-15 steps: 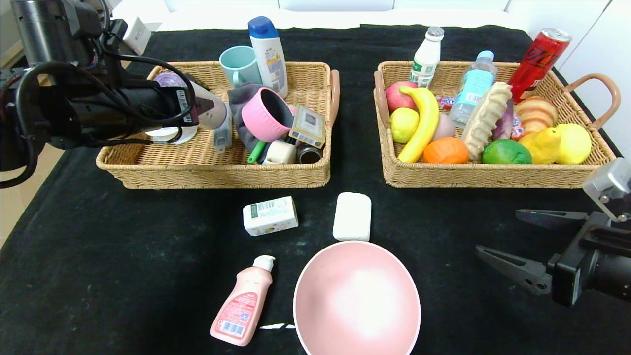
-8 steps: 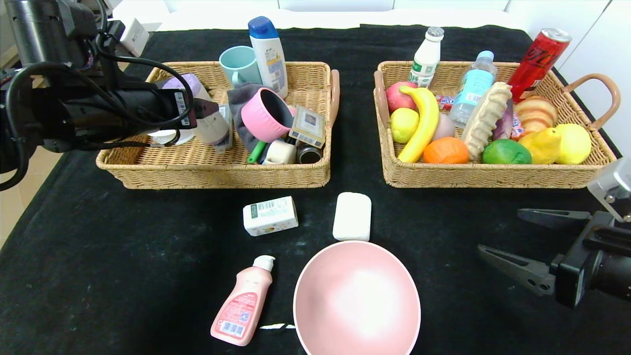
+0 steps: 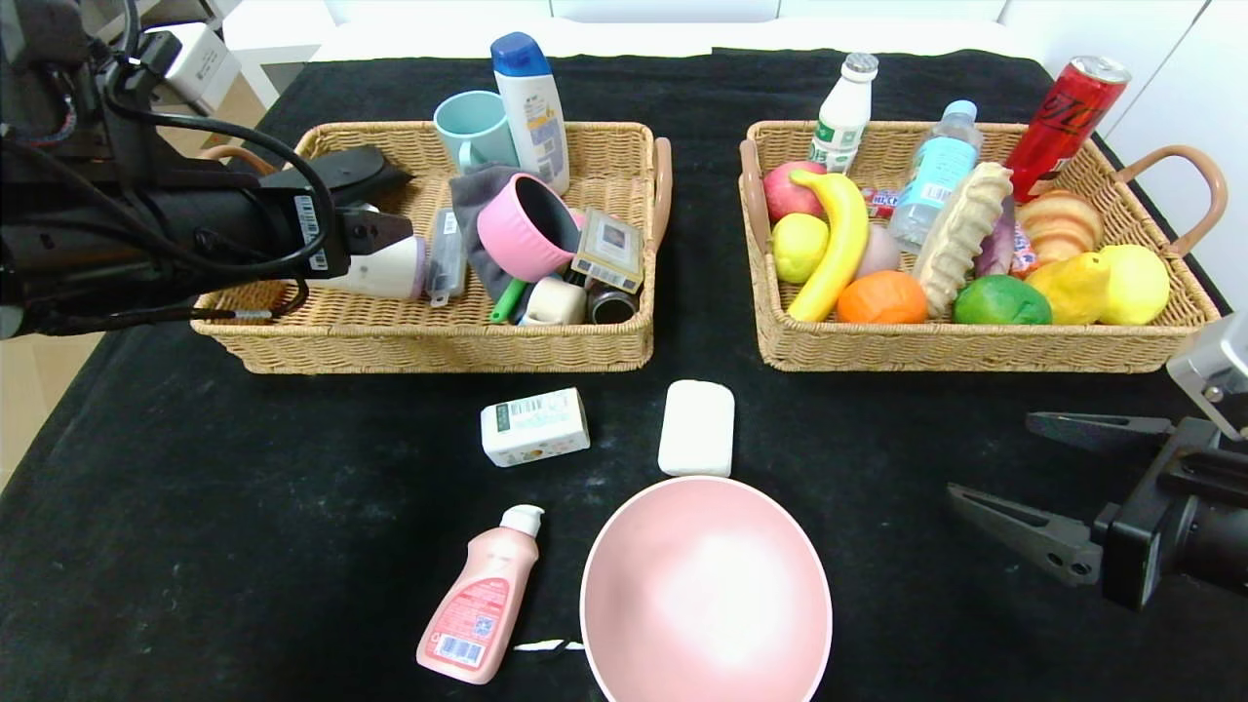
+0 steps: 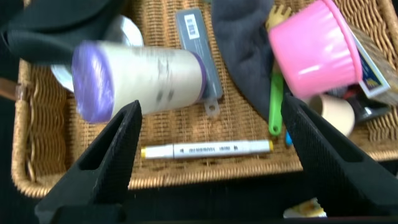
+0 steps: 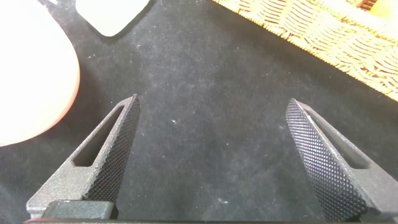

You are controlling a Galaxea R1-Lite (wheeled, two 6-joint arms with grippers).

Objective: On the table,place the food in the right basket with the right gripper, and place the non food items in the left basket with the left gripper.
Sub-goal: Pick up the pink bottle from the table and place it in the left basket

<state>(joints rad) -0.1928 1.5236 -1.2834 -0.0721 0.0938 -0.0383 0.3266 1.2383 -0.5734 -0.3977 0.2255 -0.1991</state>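
My left pincer hangs open above the left basket, the white and purple roll seemingly lying free inside. If I drop lower, I risk nudging it. Right pincer waits open over the counter.

The left gripper has let go of the white and purple roll and drawn back toward the left basket's outer end, jaws spread. The roll now lies in the basket, tipped onto its side
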